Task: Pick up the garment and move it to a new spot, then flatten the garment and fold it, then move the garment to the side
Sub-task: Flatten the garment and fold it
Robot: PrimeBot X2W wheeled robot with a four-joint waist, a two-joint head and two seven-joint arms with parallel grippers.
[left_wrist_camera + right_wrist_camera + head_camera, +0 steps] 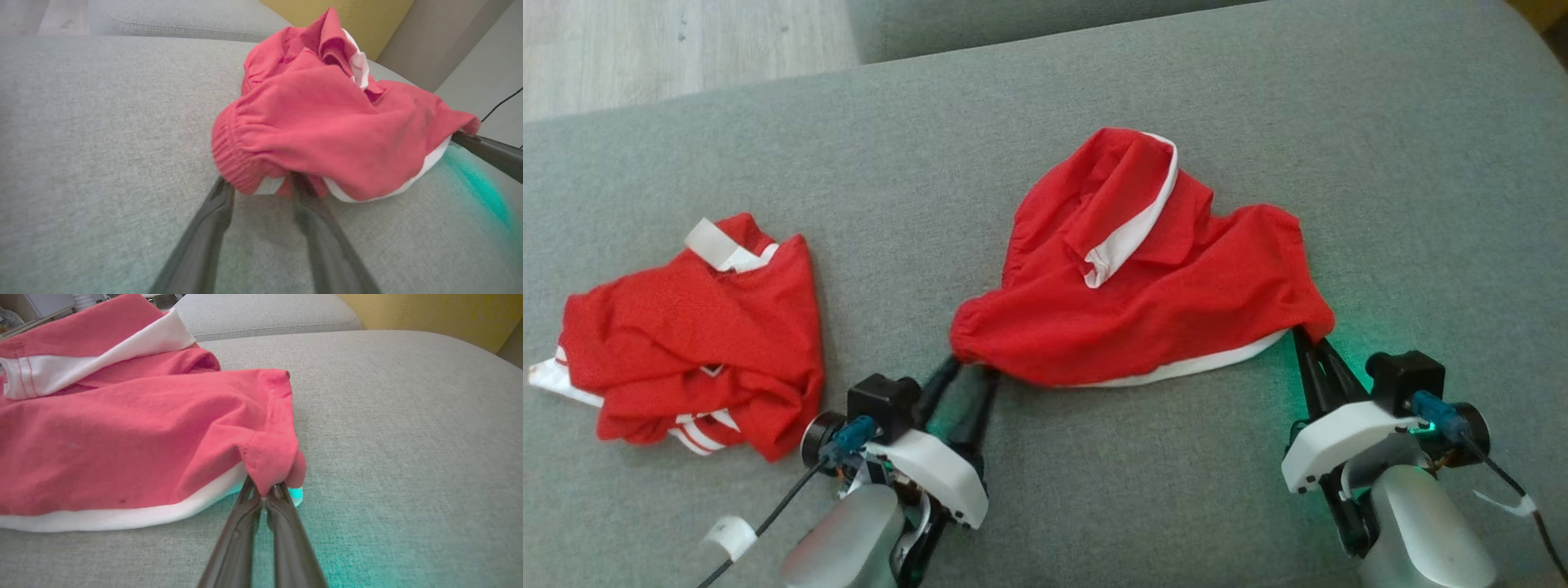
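The garment (1143,310), red shorts with white trim, lies bunched on the middle of the grey cushion (1045,90). The right claw (1308,336) is clamped tight on its right corner, probably to anchor that end so the cloth can be drawn out. The left claw (968,367) has its jaws apart, one finger on either side of the gathered waistband (229,159) at the opposite end. It looks placed to take a second hold for spreading the garment flat. A second garment (694,327) sits crumpled well apart to the left.
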